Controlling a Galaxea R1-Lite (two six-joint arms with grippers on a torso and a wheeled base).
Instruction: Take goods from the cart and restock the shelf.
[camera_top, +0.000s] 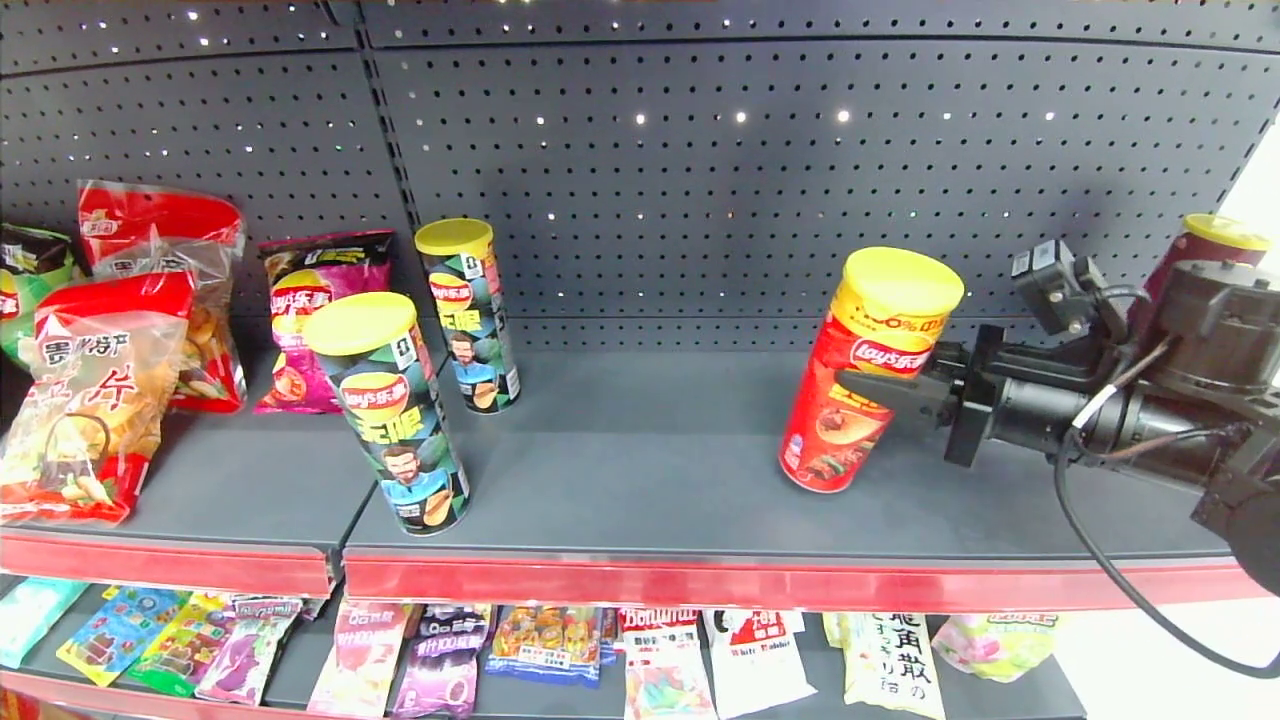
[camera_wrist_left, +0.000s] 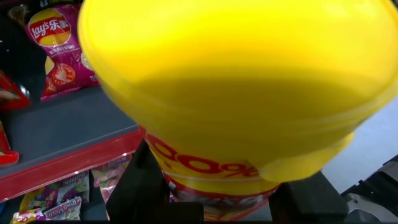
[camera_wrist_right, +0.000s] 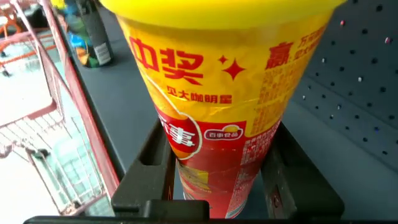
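Observation:
A red chip can with a yellow lid (camera_top: 868, 372) leans over the grey shelf board (camera_top: 660, 470), right of middle, its base low at the board. My right gripper (camera_top: 872, 392) comes in from the right and is shut on its middle; the black fingers (camera_wrist_right: 147, 167) clamp both sides of the can (camera_wrist_right: 217, 118). My left gripper (camera_wrist_left: 227, 202) is shut on a second red can, whose yellow lid (camera_wrist_left: 242, 81) is close to the camera, in front of the shelf's red edge (camera_wrist_left: 68, 165).
Two dark chip cans with yellow lids (camera_top: 395, 410) (camera_top: 470, 315) stand left of middle. Snack bags (camera_top: 95, 390) (camera_top: 315, 310) lie at the left. Another red can (camera_top: 1205, 250) stands behind my right arm. Bags (camera_top: 660, 660) fill the lower shelf. A cart (camera_wrist_right: 37, 137) stands beside it.

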